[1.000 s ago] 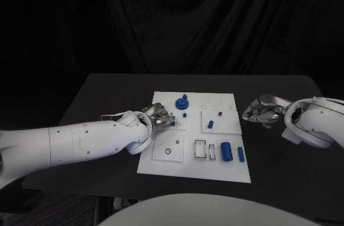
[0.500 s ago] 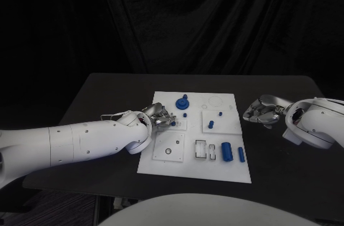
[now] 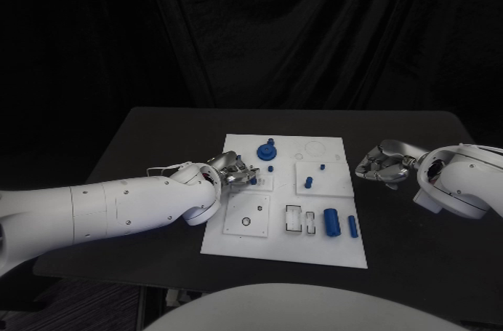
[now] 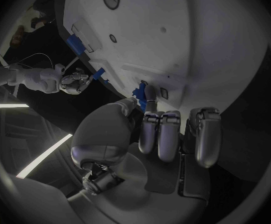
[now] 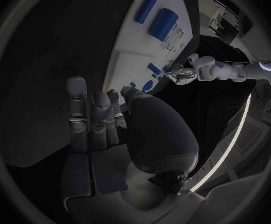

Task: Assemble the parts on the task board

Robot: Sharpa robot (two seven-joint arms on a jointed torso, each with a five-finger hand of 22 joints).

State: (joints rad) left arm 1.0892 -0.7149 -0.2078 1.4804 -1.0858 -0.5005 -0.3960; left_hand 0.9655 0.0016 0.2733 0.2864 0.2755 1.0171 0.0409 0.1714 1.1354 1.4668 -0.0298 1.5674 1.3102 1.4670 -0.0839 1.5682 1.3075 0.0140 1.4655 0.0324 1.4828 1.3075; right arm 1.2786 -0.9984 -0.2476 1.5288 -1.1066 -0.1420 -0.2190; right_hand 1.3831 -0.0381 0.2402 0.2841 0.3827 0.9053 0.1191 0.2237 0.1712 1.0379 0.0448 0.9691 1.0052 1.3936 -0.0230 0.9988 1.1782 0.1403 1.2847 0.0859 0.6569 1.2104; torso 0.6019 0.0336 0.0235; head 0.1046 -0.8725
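left hand (image 3: 232,172) fingers pinch blue part (image 4: 140,90) | right hand (image 3: 379,164) fingers curled, empty

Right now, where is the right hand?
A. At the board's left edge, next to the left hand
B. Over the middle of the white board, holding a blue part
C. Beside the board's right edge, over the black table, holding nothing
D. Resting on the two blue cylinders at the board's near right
C: the head view shows the right hand off the white board, just past its right edge over the black table, fingers curled in with nothing in them.
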